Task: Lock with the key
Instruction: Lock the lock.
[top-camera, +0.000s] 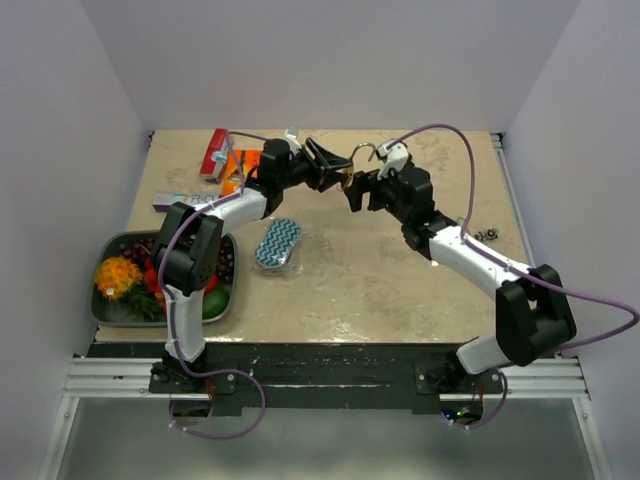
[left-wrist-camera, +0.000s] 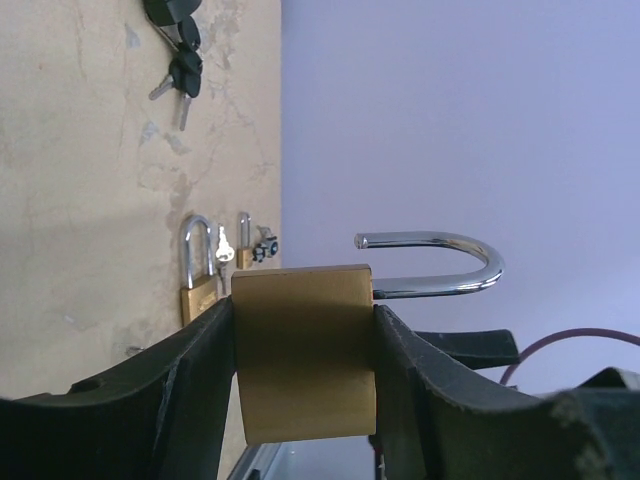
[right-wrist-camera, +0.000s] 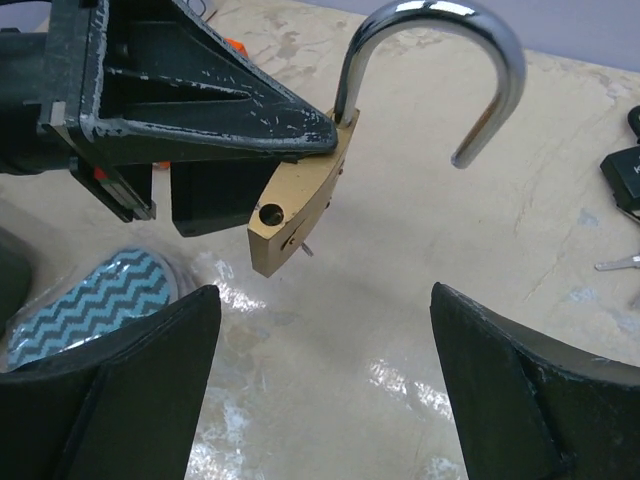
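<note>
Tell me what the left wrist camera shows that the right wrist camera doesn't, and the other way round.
Only the left wrist view: two smaller padlocks on the table, near its far edge. Only the right wrist view: the blue chevron pad, the open right pincer, and the round hole in the top face of the brass padlock. Both: that brass padlock clamped in the left pincer, with its shackle swung open.
</note>
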